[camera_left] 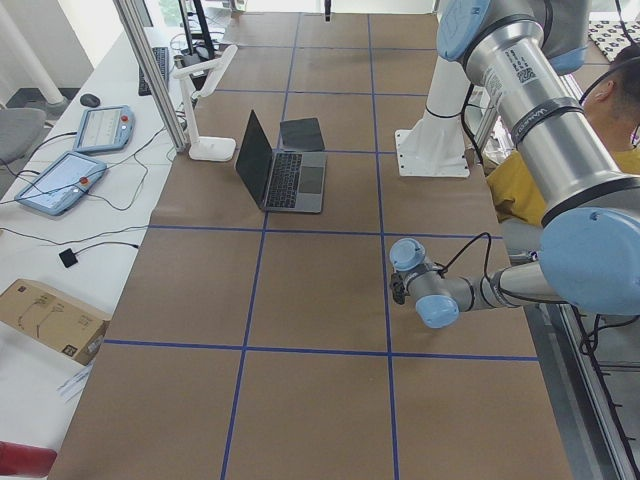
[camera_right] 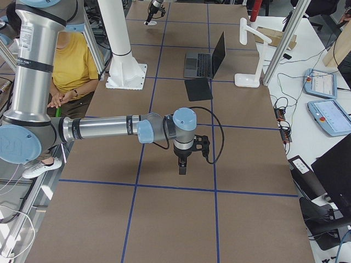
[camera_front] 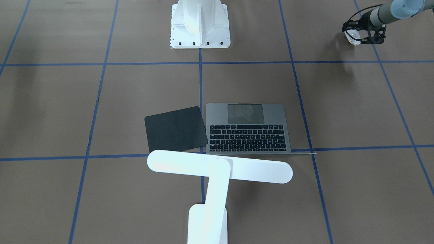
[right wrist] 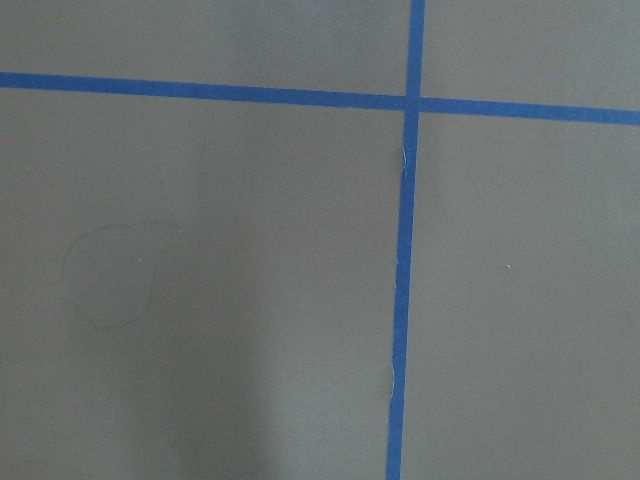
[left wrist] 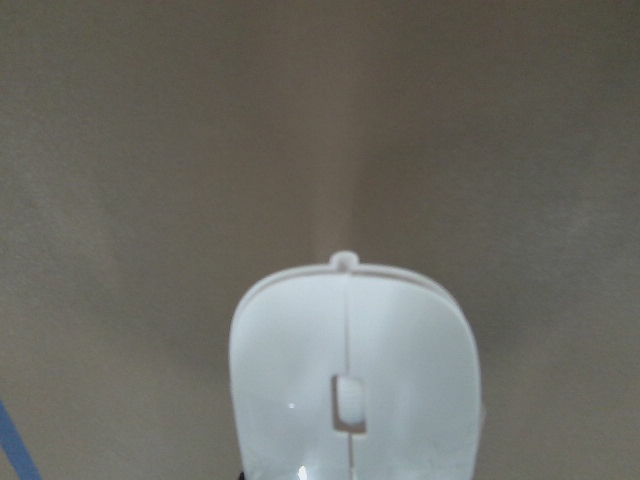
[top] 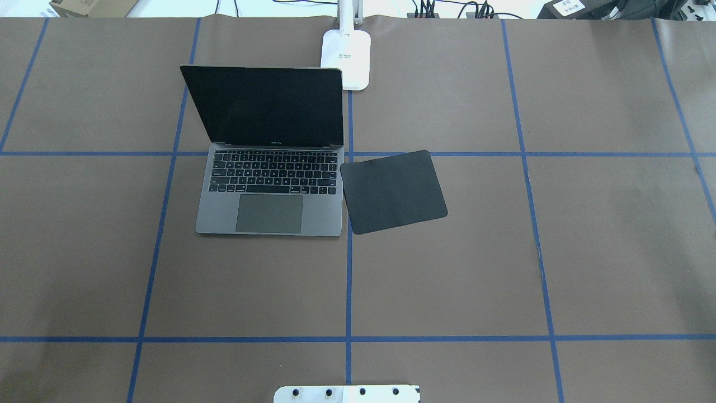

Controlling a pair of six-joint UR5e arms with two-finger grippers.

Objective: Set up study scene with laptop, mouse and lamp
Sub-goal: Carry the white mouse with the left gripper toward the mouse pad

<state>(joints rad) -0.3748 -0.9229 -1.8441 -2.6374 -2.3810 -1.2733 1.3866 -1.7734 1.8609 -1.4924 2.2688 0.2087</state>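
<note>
Grey slim metal laptop (top: 269, 168) and white T-shaped desk lamp (camera_front: 219, 169) look placed, but the small white oval mouse (left wrist: 352, 380), clamped in the left gripper (camera_front: 361, 35) well apart from the square black mat (top: 393, 191), awaits placing, while whether the right gripper (camera_right: 182, 164) is closed I cannot tell.
</note>
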